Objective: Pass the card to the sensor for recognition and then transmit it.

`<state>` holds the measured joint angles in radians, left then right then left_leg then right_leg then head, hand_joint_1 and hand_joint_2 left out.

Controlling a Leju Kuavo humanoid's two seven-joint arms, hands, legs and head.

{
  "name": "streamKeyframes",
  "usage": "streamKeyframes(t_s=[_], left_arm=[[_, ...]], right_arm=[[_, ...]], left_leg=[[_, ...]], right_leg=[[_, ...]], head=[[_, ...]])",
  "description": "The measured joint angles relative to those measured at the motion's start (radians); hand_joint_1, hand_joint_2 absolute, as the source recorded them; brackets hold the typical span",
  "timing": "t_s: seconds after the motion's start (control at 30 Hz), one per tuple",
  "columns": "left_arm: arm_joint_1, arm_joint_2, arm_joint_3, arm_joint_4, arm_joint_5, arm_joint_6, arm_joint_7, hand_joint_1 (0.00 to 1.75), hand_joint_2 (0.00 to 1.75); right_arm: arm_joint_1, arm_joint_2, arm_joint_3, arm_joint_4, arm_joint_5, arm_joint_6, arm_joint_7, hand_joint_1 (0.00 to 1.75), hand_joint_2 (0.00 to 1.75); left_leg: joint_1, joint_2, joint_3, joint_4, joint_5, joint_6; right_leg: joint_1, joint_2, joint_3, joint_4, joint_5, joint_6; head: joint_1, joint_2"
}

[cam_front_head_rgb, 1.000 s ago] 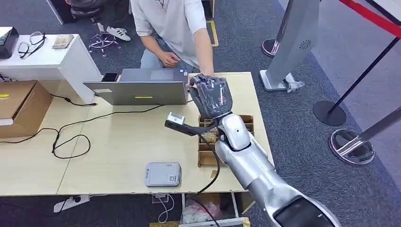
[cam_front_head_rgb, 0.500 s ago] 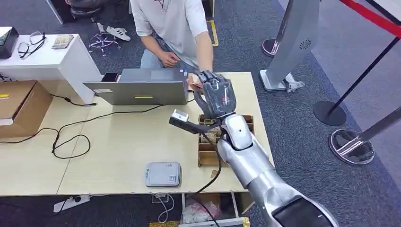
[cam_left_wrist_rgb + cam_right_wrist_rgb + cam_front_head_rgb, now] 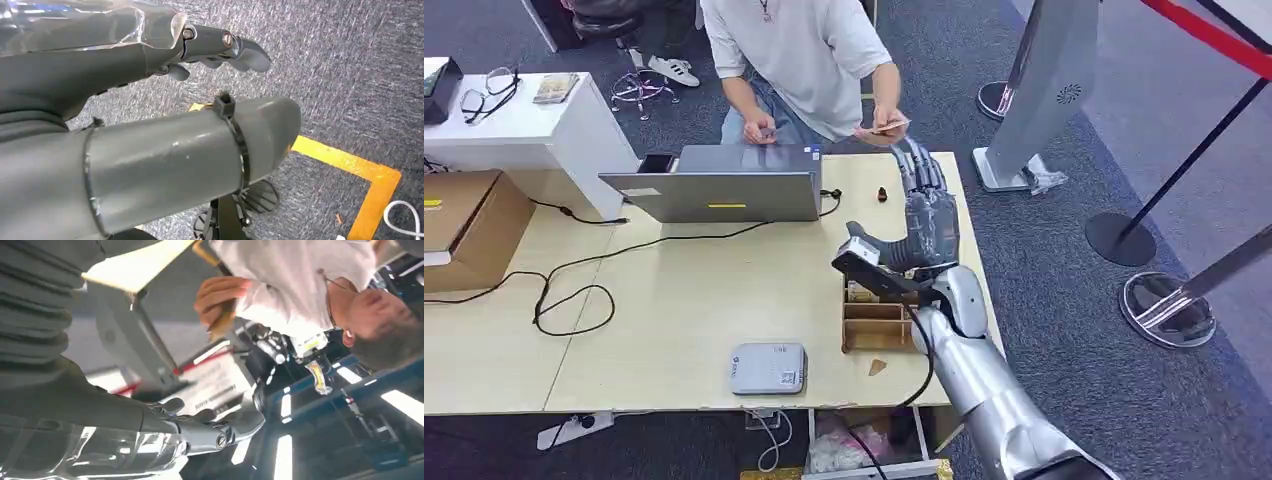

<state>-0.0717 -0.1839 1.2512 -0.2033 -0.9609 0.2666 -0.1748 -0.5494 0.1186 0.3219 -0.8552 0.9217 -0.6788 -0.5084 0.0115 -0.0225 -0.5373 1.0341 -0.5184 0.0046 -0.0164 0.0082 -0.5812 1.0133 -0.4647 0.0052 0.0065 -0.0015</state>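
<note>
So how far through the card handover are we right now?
Handover looks done: the person in the pale shirt holds the small card in their hand, apart from the robot's dark right hand, which is open and stretched toward them. The grey flat sensor box sits on the wooden table. Only withdrawing the arm seems left.

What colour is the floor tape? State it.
Yellow, on grey carpet; the floor tape shows best in the left wrist view.
</note>
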Motion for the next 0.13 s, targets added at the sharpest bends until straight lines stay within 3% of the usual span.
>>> streamKeyframes(t_s=[0.13], left_arm=[[-0.010,-0.012,0.005,0.000,0.012,0.032,0.010,0.00,0.00]], right_arm=[[0.029,0.000,0.040,-0.067,-0.207,0.095,-0.042,0.00,0.00]], left_leg=[[0.000,0.000,0.000,0.000,0.000,0.000]], right_leg=[[0.000,0.000,0.000,0.000,0.000,0.000]], head=[[0.000,0.000]])
